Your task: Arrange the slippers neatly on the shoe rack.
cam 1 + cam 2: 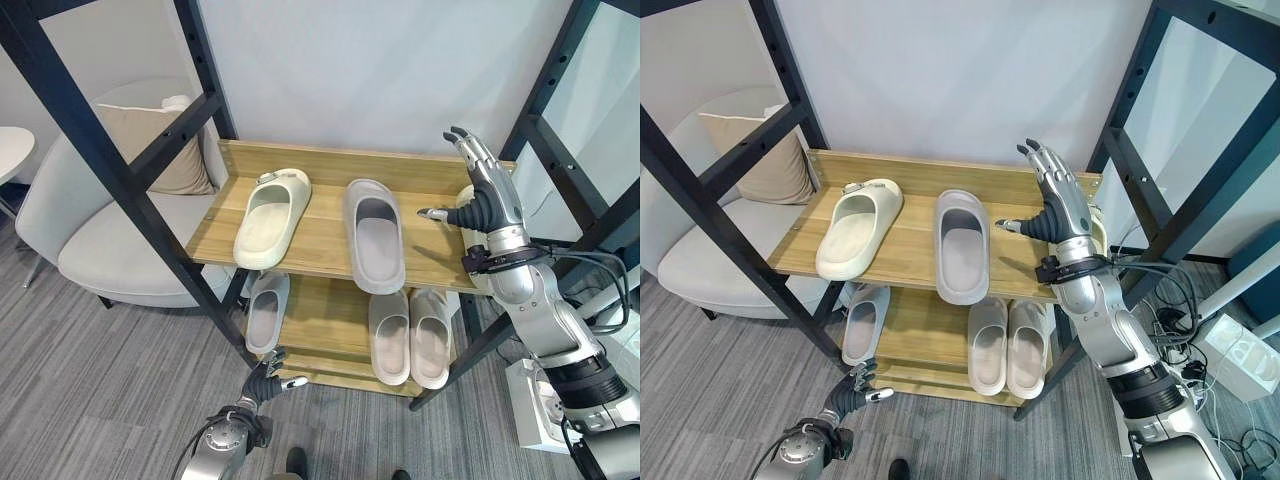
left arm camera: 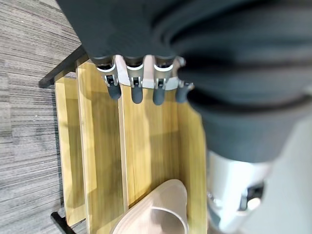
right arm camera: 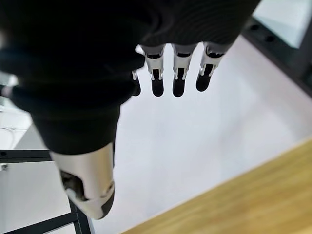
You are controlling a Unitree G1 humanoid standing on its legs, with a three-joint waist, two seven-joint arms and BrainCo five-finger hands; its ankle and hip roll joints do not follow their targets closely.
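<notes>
The shoe rack [image 1: 330, 160] carries slippers on two wooden shelves. On the upper shelf [image 1: 440, 262] a cream slipper [image 1: 272, 217] lies at the left, angled slightly, toe toward the back edge; a grey slipper [image 1: 373, 235] lies just right of it, roughly straight. Behind the right hand a further pale slipper [image 1: 466, 200] shows at the right end of the upper shelf, mostly hidden. On the lower shelf [image 1: 325, 320] a single grey slipper [image 1: 266, 311] sits at the left and a matched pale pair [image 1: 410, 337] sits side by side at the right.

The right hand [image 1: 487, 195] is raised above the right end of the upper shelf, fingers straight and spread, thumb out toward the grey slipper, holding nothing. The left hand [image 1: 268, 377] hangs low near the floor in front of the rack, fingers relaxed and empty.

Assessment: all visible slippers are on the rack, so placement appears largely done. Remaining work, as judged, is tidying: the cream slipper is skewed, and pairs are split between shelves
</notes>
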